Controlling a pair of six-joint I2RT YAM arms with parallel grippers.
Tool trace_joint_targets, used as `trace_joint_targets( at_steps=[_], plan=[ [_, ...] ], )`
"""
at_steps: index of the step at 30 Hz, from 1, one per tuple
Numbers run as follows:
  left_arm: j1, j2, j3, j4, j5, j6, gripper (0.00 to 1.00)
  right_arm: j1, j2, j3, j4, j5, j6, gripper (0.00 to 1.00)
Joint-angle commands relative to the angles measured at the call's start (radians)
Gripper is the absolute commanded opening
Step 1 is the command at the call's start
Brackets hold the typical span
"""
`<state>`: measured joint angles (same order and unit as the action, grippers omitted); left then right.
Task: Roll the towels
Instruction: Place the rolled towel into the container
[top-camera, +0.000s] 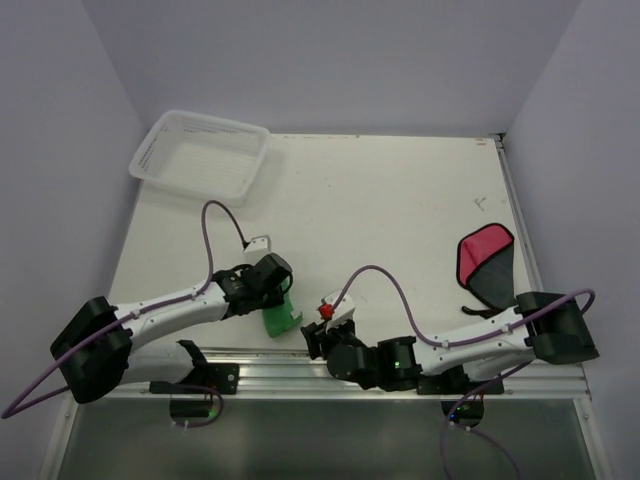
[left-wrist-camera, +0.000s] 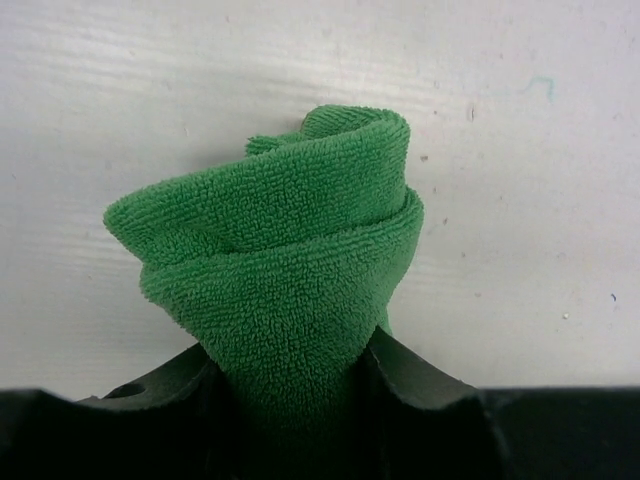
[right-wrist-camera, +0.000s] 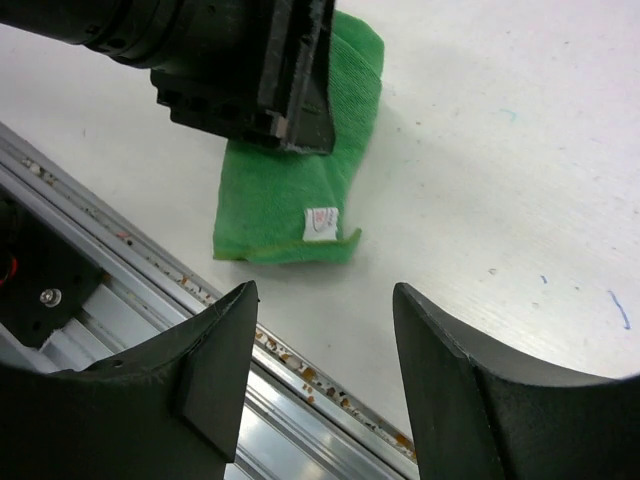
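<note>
Left arm stretched low from its base toward the middle, wrist tipped down – the left gripper (top-camera: 279, 300) has its jaws clamped on the bright green terry-cloth towel (left-wrist-camera: 280, 270). The wrist view shows that towel bunched into a loose curl, pinched at its lower end between the black fingers. It sits on the white table (top-camera: 400, 200) near the front edge, just beyond the metal rail (right-wrist-camera: 120, 250).

Right arm is folded back on itself, elbow out at the far right, forearm lying low along the rail. The right gripper (right-wrist-camera: 322, 310) faces the green towel, jaws apart, nothing between them.

A small white sewn tag (right-wrist-camera: 321, 224) shows on the towel's near end – a reddish mark on it, possibly a logo, unreadable.

The red towel with dark grey underside (top-camera: 485, 258) lies partly folded at the right edge; the white plastic mesh basket (top-camera: 215, 120) sits back-left.
</note>
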<state>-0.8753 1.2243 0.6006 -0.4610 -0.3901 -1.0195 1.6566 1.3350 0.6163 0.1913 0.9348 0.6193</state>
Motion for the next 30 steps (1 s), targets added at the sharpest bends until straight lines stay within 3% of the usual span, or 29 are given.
trace_joint_targets(
  at_steps=[1,10,13,20,28,30],
  plan=[
    [0.058,-0.035,0.062,-0.025,-0.052,0.11,0.2,0.003,-0.097,-0.038,-0.098,0.052,0.054,0.6],
    [0.22,0.003,0.246,-0.088,-0.095,0.303,0.2,-0.001,-0.184,-0.059,-0.188,0.085,0.096,0.61],
    [0.309,0.068,0.419,-0.132,-0.119,0.393,0.21,-0.018,-0.211,-0.059,-0.188,0.076,0.077,0.62],
    [0.543,0.32,0.985,-0.174,-0.151,0.579,0.21,-0.161,-0.287,-0.069,-0.228,-0.051,0.02,0.62],
    [0.788,0.818,1.65,-0.346,-0.058,0.65,0.2,-0.271,-0.388,-0.075,-0.28,-0.123,-0.082,0.63],
    [0.82,0.926,1.717,-0.369,-0.032,0.661,0.18,-0.291,-0.393,-0.082,-0.282,-0.143,-0.084,0.63]
  ],
)
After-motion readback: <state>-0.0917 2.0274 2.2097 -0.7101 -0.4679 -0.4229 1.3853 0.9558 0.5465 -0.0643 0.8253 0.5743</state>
